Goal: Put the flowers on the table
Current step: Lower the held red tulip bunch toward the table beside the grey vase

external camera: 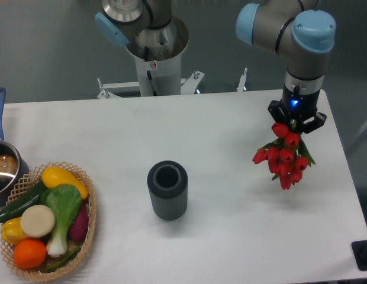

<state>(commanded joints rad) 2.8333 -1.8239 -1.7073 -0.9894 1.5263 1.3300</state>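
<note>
The flowers [284, 158], a small bunch of red tulip buds with green leaves, hang buds-down from my gripper [296, 121] at the right side of the white table [219, 136]. The gripper points down and is shut on the stem end of the bunch; the stems are mostly hidden by the jaws. The buds hang a little above the table top; I cannot tell if they touch it. A dark ribbed vase [167, 190] stands upright and empty near the table's middle, well left of the flowers.
A wicker basket [86, 236] with mixed produce sits at the front left. A pot with a blue handle [1, 160] stands at the left edge. The robot base [157, 59] is at the back. The table's right edge lies close to the flowers.
</note>
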